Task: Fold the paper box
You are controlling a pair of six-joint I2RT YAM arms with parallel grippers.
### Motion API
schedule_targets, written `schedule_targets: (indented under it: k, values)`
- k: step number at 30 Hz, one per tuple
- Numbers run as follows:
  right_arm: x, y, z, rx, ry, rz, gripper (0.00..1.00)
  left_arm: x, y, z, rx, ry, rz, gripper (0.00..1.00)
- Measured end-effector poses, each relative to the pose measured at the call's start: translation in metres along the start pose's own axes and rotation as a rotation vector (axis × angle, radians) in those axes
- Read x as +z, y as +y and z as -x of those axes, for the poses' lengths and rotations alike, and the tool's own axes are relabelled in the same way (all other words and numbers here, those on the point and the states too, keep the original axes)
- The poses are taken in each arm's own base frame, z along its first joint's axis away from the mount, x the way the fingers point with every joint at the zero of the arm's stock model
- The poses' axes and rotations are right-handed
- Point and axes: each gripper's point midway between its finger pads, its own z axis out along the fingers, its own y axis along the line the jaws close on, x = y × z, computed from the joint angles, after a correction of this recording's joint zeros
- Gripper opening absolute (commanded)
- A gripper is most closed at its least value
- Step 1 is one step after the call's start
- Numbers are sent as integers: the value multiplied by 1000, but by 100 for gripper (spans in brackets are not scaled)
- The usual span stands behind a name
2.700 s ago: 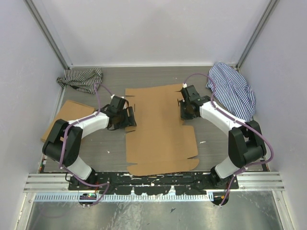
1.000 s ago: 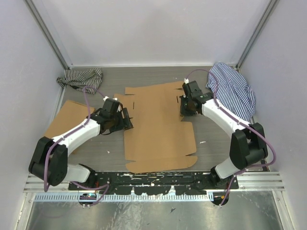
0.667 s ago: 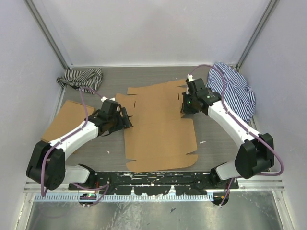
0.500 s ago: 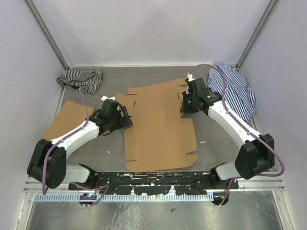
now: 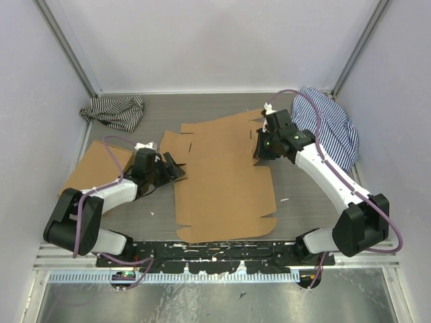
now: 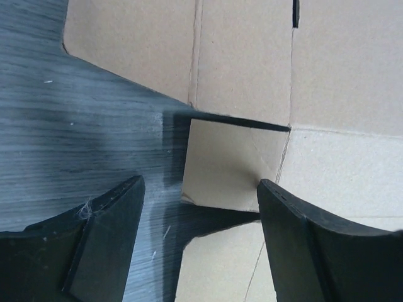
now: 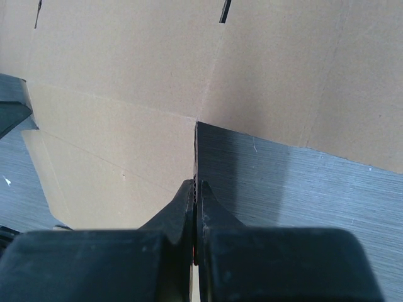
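Note:
The paper box (image 5: 222,182) lies as a flat brown die-cut sheet in the middle of the table. My right gripper (image 5: 260,152) is at its right edge. In the right wrist view the right gripper (image 7: 196,186) is shut on the thin corrugated edge of the paper box (image 7: 126,94), which stands up between the pads. My left gripper (image 5: 173,171) sits low at the sheet's left edge. In the left wrist view the left gripper (image 6: 201,185) is open, its fingers on either side of a small side flap (image 6: 233,167) that is slightly raised; neither finger touches it.
A second flat brown cardboard box (image 5: 94,165) lies at the left, beside my left arm. One striped cloth (image 5: 114,109) is bunched in the back left corner, another (image 5: 330,128) lies at the back right behind my right arm. Walls close in three sides.
My left arm has turned a little, its gripper staying at the sheet's left edge and opening slightly. The right arm stretched out, still gripping the right edge; the sheet's far end turned a little.

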Motion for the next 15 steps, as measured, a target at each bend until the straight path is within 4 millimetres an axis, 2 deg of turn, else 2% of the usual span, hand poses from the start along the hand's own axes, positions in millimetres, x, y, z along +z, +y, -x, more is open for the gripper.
schedule_targets:
  k: [8,15]
  values:
    - [-5,4,1,7,-2,34,1,3,-17,-2,-88,-30,-188,77]
    - [-10,2,3,13,-9,46,1,2,-26,-9,-125,-21,-272,69]
